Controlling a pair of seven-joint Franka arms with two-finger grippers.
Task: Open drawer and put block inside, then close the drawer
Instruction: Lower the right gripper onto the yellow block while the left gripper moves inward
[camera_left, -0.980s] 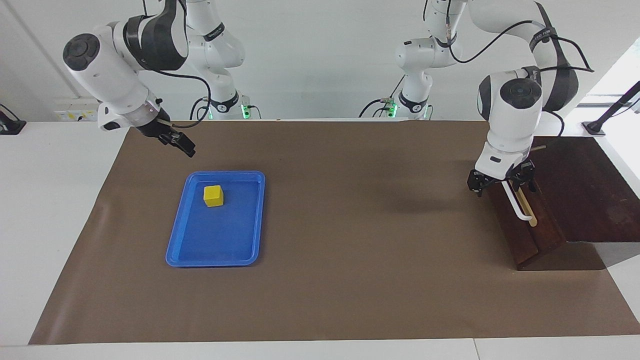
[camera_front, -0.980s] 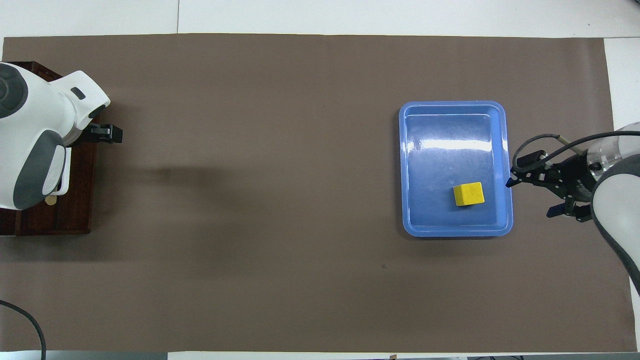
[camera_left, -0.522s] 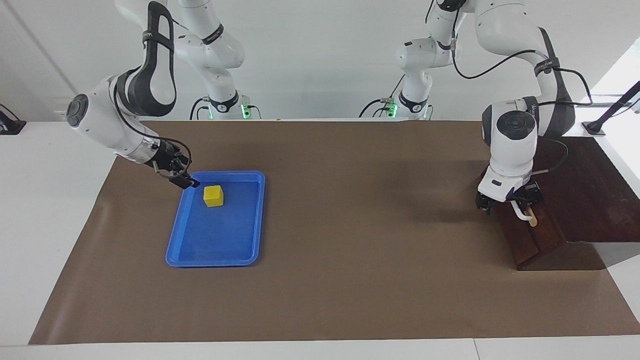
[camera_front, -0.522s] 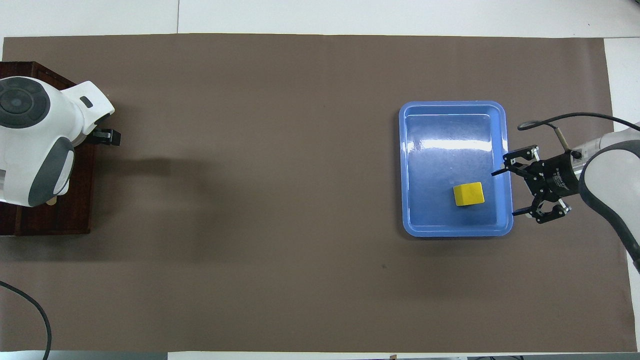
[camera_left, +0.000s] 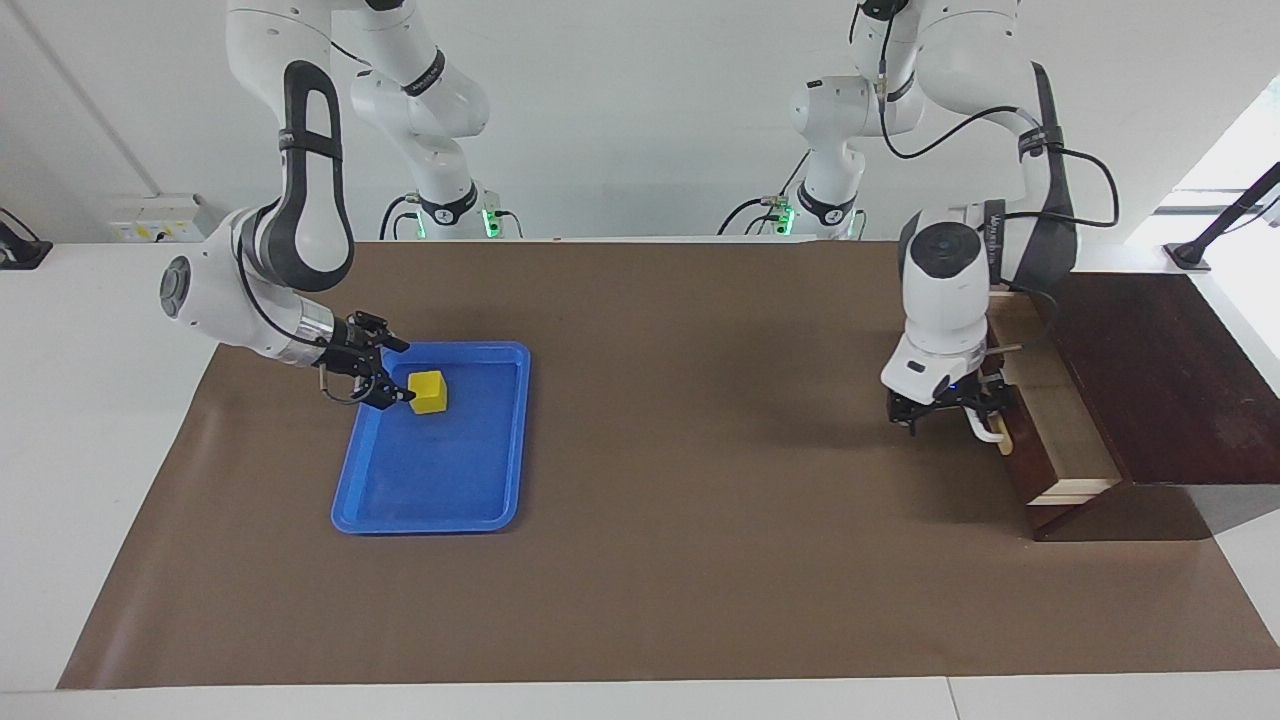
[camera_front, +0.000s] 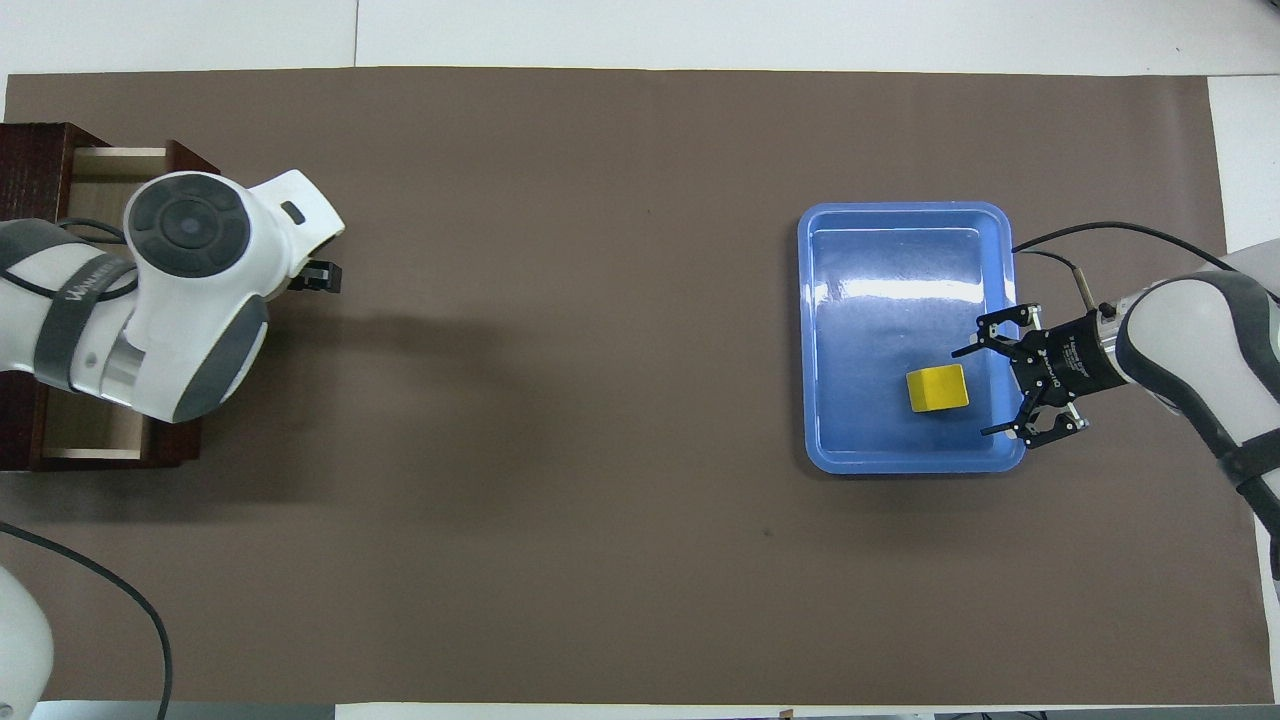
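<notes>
The worktop (camera_left: 640, 560) is covered by a brown mat. A dark wooden cabinet (camera_left: 1160, 380) stands at the left arm's end of the worktop. Its drawer (camera_left: 1055, 430) is pulled partly out, with the pale wood interior exposed in both views. The white bar handle (camera_left: 988, 430) on the drawer front is partly hidden by the left arm's wrist.

The left pincer (camera_left: 945, 408) is at the drawer front, directly at the handle. Its fingers are hidden under the wrist in the overhead view and are hard to separate in the facing view, so whether they are clamped on the handle cannot be read directly; the pincer stands at its wide setting. Contact with the handle cannot be confirmed.

A blue tray (camera_left: 440, 500) lies toward the right arm's end of the worktop. The block (camera_left: 427, 391), a small yellow cube, rests in the tray, in the part of it nearer to the robots and close to the tray's edge on the right arm's side. The block is upright and flat on the tray floor.

The right pincer (camera_front: 985, 390) is low over that edge of the tray, just beside the block. Its fingers (camera_front: 968, 351) are spread wide, one to each side of the block's line. The fingers do not touch the block, and nothing is held.
</notes>
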